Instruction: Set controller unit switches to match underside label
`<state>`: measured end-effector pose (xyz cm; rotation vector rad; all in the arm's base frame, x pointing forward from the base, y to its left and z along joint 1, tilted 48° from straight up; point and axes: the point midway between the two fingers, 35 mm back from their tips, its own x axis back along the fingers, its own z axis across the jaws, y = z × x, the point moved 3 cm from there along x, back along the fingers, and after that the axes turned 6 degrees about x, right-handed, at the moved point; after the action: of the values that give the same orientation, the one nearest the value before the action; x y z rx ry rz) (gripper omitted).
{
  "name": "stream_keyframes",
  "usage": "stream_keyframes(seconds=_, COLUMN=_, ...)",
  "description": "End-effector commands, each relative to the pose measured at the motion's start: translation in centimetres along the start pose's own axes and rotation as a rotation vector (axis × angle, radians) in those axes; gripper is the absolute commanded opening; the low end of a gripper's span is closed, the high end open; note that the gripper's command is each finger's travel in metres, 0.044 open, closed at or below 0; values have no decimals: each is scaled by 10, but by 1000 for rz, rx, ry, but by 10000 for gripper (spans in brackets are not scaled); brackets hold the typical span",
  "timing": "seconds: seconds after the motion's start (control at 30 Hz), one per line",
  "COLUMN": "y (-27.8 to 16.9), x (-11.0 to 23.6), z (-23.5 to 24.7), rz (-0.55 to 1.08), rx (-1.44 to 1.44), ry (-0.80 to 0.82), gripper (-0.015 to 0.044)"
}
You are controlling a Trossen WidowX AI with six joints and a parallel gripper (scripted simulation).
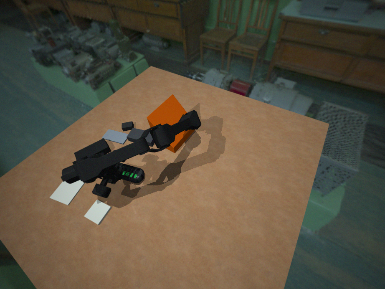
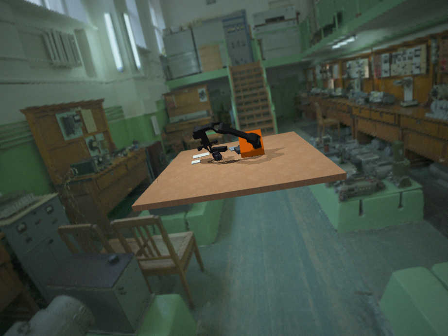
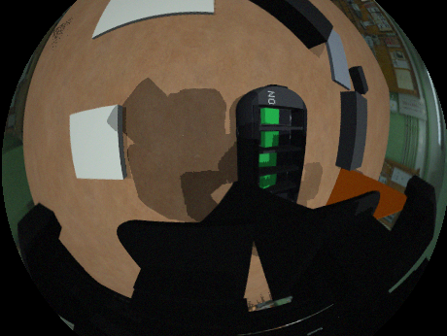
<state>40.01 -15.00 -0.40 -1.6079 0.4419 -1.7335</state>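
The dark grey controller unit [image 1: 140,176] [image 2: 217,157] [image 3: 247,141] sits on its base with its switches up. In the wrist view, one ON marking shows at its far end, and several green rocker ends show in a column on its left side. The near end and the remaining switches are hidden behind my fingers. The label on the underside cannot be seen. My gripper [image 1: 117,177] [image 3: 240,186] is shut with nothing between its fingers. Its tips are over or at the unit's near end; I cannot tell whether they touch it.
A white plate [image 1: 97,212] [image 3: 97,143] and a larger one [image 1: 67,193] [image 3: 160,12] lie left. A long black block [image 1: 93,150] [image 3: 296,19], blue-grey plate [image 1: 114,136] [image 3: 338,58], small black block [image 1: 127,125] [image 3: 359,80], dark grey block [image 3: 352,128] and orange block [image 1: 168,108] [image 2: 249,142] stand beyond.
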Motion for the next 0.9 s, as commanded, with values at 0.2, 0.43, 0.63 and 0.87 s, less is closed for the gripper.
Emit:
stream_keyframes(seconds=0.2, y=2, x=-20, z=5, rz=3, rx=4, ry=-8, gripper=0)
stream_keyframes(seconds=0.43, y=2, x=-34, z=7, rz=3, rx=4, ry=-7, gripper=0)
stream_keyframes(seconds=0.63, y=2, x=-45, z=9, rz=4, rx=5, ry=-7, gripper=0)
stream_keyframes(seconds=0.87, y=2, x=-48, z=10, rz=5, rx=5, ry=-7, gripper=0)
